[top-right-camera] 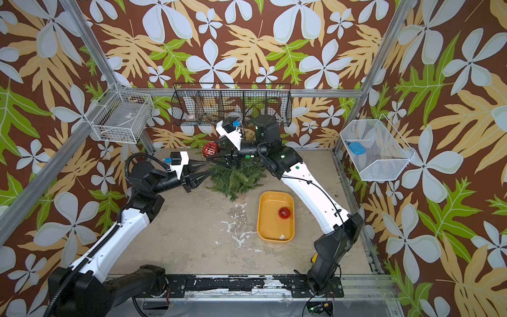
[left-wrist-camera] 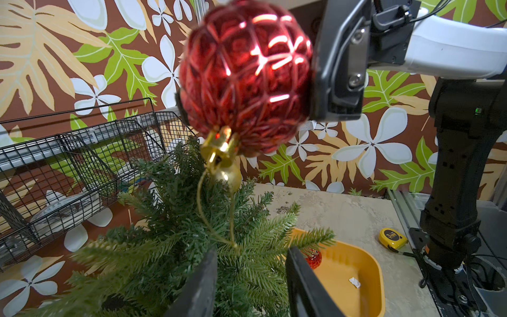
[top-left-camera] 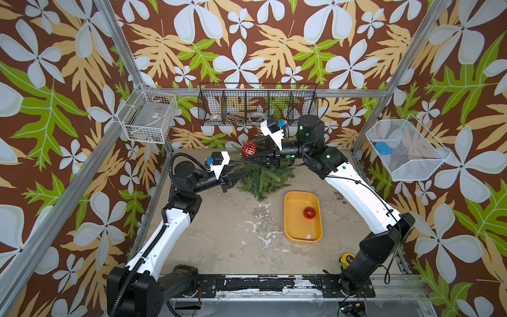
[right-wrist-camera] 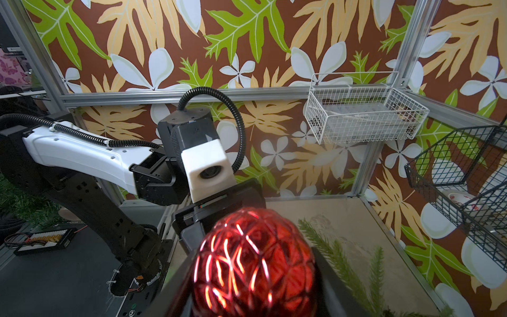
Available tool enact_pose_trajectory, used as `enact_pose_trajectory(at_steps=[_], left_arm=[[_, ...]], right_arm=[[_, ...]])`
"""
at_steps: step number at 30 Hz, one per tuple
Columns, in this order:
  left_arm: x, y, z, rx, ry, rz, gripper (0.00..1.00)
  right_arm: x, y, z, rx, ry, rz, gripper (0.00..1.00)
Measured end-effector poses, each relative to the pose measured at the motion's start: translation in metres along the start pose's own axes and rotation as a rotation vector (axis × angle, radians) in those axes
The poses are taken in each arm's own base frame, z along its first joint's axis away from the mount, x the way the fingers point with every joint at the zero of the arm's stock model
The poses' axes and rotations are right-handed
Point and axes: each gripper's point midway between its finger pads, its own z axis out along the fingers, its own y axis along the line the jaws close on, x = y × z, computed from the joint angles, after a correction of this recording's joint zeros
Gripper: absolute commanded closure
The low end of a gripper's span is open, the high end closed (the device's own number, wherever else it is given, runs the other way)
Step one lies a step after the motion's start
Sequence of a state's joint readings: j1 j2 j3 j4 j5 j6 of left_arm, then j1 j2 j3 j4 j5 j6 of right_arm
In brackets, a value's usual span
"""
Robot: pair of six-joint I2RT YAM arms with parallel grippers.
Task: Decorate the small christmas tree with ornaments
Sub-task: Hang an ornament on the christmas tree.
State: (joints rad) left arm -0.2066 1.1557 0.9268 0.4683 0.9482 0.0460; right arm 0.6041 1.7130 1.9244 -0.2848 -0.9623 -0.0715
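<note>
The small christmas tree [top-left-camera: 263, 178] [top-right-camera: 236, 178] stands at the back of the table, its green branches spread wide. My right gripper [top-left-camera: 249, 150] [right-wrist-camera: 253, 260] is shut on a glittery red ornament [top-left-camera: 249, 149] [top-right-camera: 210, 149] [left-wrist-camera: 244, 76] just above the tree's far left side. The ornament's gold cap [left-wrist-camera: 220, 148] points down, and its gold string loop hangs into the branches [left-wrist-camera: 164, 247]. My left gripper [top-left-camera: 241, 168] [left-wrist-camera: 252, 251] is open at the tree's left edge, with needles and the loop's low end between its fingers. A second red ornament [top-left-camera: 309, 213] [left-wrist-camera: 314, 258] lies in the yellow tray [top-left-camera: 296, 227].
A white paper scrap [top-left-camera: 308, 236] lies in the tray. A yellow tape measure [top-left-camera: 346, 258] [left-wrist-camera: 392, 238] sits by the right arm's base. A black wire basket [top-left-camera: 258, 104] hangs on the back wall, and white wire baskets [top-left-camera: 148, 118] [top-left-camera: 406, 149] hang at both sides.
</note>
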Motion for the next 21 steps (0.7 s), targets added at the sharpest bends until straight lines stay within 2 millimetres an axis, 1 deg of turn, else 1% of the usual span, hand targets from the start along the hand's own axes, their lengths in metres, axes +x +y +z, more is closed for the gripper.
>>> enact_pose_trajectory(at_steps=[7,13,21], left_arm=[[-0.002,0.001,0.000,-0.005,-0.004,-0.009,0.66],[-0.002,0.001,0.000,-0.005,-0.005,-0.012,0.76],[-0.002,0.005,0.000,-0.025,-0.001,-0.008,0.90]], right_arm=[[0.001,0.001,0.000,-0.001,0.002,0.003,0.55],[0.010,0.001,0.000,-0.001,0.015,0.020,0.55],[0.009,0.002,-0.001,0.000,0.014,0.010,0.56]])
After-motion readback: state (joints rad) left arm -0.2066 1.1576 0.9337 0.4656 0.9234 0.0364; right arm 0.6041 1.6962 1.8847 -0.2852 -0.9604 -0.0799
